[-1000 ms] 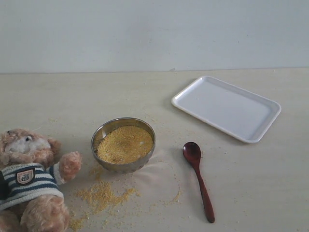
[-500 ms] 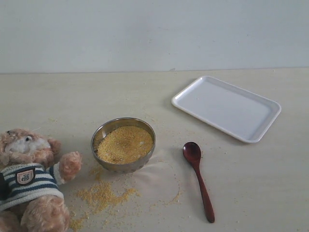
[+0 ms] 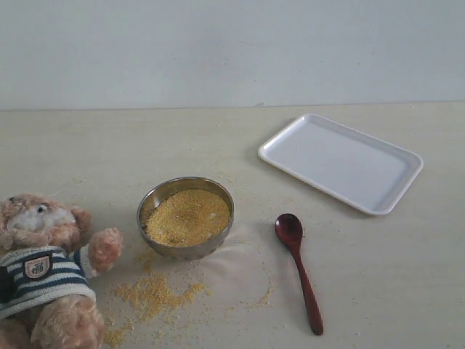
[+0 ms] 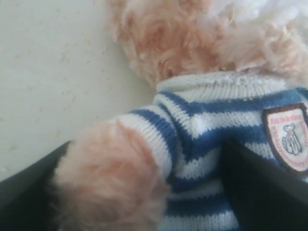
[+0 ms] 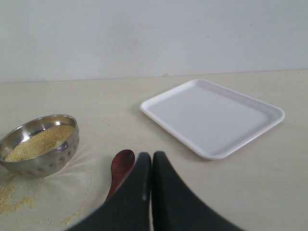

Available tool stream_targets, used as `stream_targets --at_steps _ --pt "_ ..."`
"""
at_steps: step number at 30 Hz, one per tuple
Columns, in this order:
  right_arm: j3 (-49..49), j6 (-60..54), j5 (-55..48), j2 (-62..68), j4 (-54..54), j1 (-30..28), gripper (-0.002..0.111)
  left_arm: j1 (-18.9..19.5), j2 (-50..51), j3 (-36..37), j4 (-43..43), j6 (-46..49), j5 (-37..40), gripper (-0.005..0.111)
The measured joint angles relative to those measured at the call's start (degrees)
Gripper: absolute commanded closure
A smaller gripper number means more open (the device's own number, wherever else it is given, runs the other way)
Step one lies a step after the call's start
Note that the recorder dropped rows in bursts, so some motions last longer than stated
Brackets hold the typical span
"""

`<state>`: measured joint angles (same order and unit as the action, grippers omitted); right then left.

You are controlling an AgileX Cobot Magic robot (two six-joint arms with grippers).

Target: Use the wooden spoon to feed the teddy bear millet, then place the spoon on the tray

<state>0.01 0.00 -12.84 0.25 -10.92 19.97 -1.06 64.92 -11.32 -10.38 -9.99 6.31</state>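
Nothing on the table (image 3: 378, 276) has shifted since a second ago: bear, bowl, spoon and tray all lie where they were.

The teddy bear (image 3: 45, 269) sits at the near left corner of the exterior view, in its navy-and-white striped sweater, one paw reaching toward the steel bowl (image 3: 149, 202). The bowl stands just beside that paw and is heaped with millet (image 3: 187, 216). More grains lie spilled (image 3: 152, 294) on the table in front of the bowl.

The wooden spoon (image 3: 303, 280) lies flat on the table to the right of the bowl, apart from it, with its bowl end pointing toward the tray. The white tray (image 3: 341, 161) lies farther back on the right, well apart from the spoon, with nothing on it.

Only a dark finger of the left tool shows in the exterior view, at the left edge. In the left wrist view, the left tool (image 4: 144, 187) is spread wide, with one dark finger (image 4: 24, 192) on either side of the bear's arm and sweater, and it has not closed on them. In the right wrist view, the right tool (image 5: 151, 192) has its fingers pressed together and holds nothing. It hangs short of the spoon.
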Motion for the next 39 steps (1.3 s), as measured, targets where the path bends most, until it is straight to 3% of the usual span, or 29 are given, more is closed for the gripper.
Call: stream_targets --at_steps 4,8,10,15,18,24,29,31,39 --pt "0.0 0.0 0.0 0.0 0.0 0.0 0.108 0.0 0.0 0.0 -1.37 1.77 -0.23 0.031" --pt "0.0 0.0 0.0 0.0 0.0 0.0 0.108 0.0 0.0 0.0 -8.31 9.99 -0.5 0.031" --pt "0.0 0.0 -0.1 0.0 0.0 0.0 0.108 0.0 0.0 0.0 -16.16 17.78 -0.59 0.031" --pt "0.0 0.0 -0.1 0.0 0.0 0.0 0.108 0.0 0.56 0.0 -44.38 48.33 0.47 0.031" --pt "0.0 0.0 -0.1 0.0 0.0 0.0 0.108 0.0 0.94 0.0 -51.57 55.65 1.15 0.031" --pt "0.0 0.0 -0.1 0.0 0.0 0.0 0.108 0.0 1.04 0.0 -56.27 60.21 1.88 0.031" --pt "0.0 0.0 -0.1 0.0 0.0 0.0 0.108 0.0 2.2 1.1 -79.59 85.26 5.4 0.031" --pt "0.0 0.0 -0.1 0.0 0.0 0.0 0.108 0.0 2.66 1.52 -85.11 92.32 7.76 0.031" --pt "0.0 0.0 -0.1 0.0 0.0 0.0 0.108 0.0 5.89 1.55 -89.83 100.89 12.34 0.031"
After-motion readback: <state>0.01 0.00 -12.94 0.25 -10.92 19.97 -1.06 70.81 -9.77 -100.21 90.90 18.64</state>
